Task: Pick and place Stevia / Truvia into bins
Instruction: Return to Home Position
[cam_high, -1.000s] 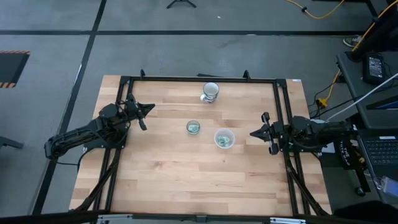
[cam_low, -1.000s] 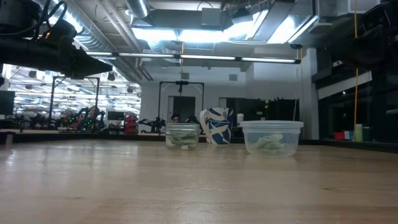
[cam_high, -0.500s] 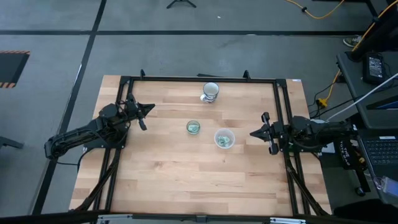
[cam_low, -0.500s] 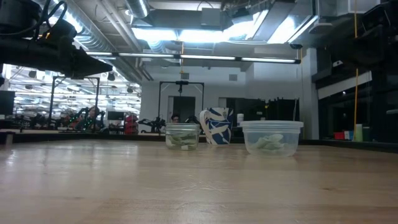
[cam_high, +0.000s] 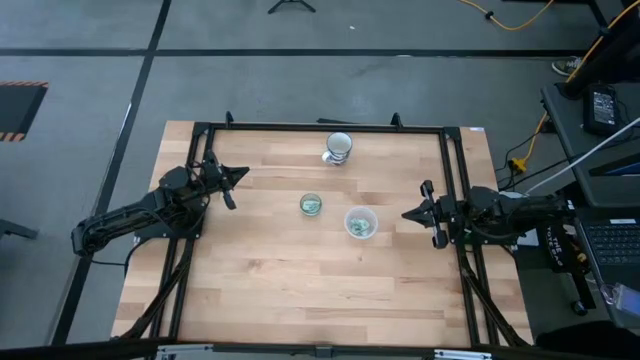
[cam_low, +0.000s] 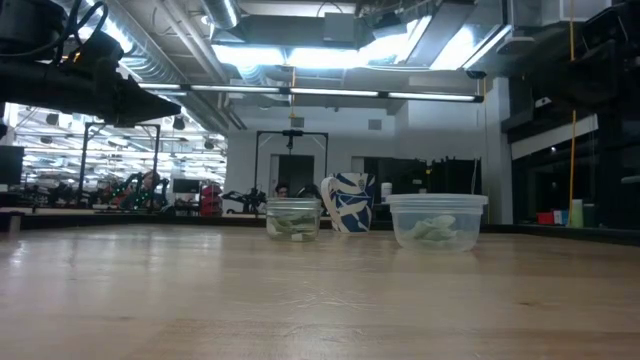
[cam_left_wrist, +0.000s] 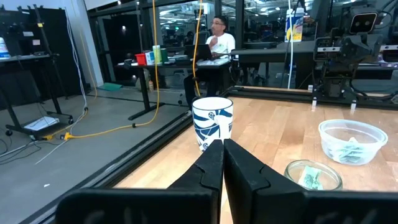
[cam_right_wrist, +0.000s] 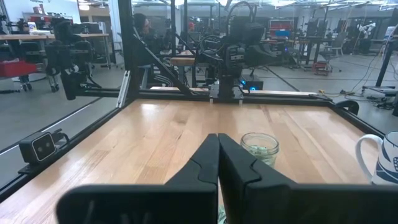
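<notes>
Seemingly homing step: light-green paper Stevia packets (cam_low: 432, 230) sit inside narrow clear glass cup (cam_high: 311, 205) & wider translucent plastic cup (cam_high: 360, 222), mid wooden table (cam_high: 300, 290). Left gripper (cam_high: 240, 175) & right gripper (cam_high: 407, 214) hang at opposite edges, fingers pressed together, empty. Next: prob. just settle at rest pose.

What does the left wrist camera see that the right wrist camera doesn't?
Only the left wrist view shows the wide plastic tub with green packets inside. Only the right wrist view shows the left arm, far across the table. Both show the glass cup holding packets, the blue-and-white mug (cut off at the edge in the right wrist view), the wooden table, and that arm's own shut hand up close: the left hand and the right hand.
</notes>
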